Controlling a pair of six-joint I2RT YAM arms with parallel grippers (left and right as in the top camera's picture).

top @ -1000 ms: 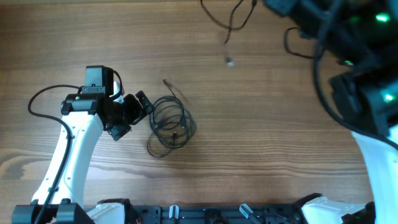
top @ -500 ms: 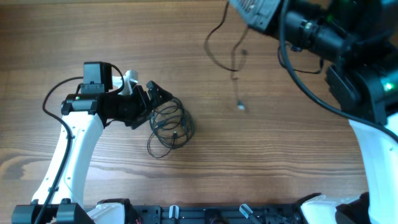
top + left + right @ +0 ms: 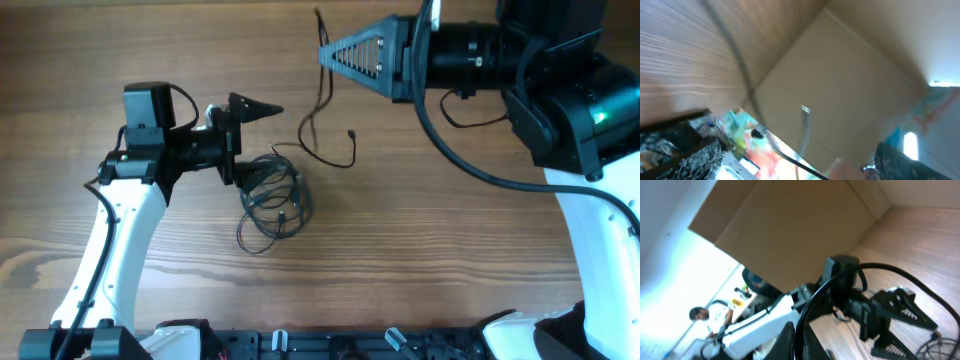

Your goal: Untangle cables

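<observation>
Overhead, right gripper (image 3: 324,47) pinches a limp, light strand (image 3: 302,128) at upper centre; left gripper (image 3: 268,142) gapes beside the coiled bundle (image 3: 272,200). Best gripped near a plug end (image 3: 351,133), I'd judge.

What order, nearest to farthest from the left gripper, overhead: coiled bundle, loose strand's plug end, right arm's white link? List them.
1. Coiled bundle, beside the left gripper.
2. Plug end of the loose strand, mid-table.
3. Right arm's white link, far right.

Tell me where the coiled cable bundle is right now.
In the overhead view, the coiled bundle lies on the table left of centre, beside the left end effector, below the loose strand.
</observation>
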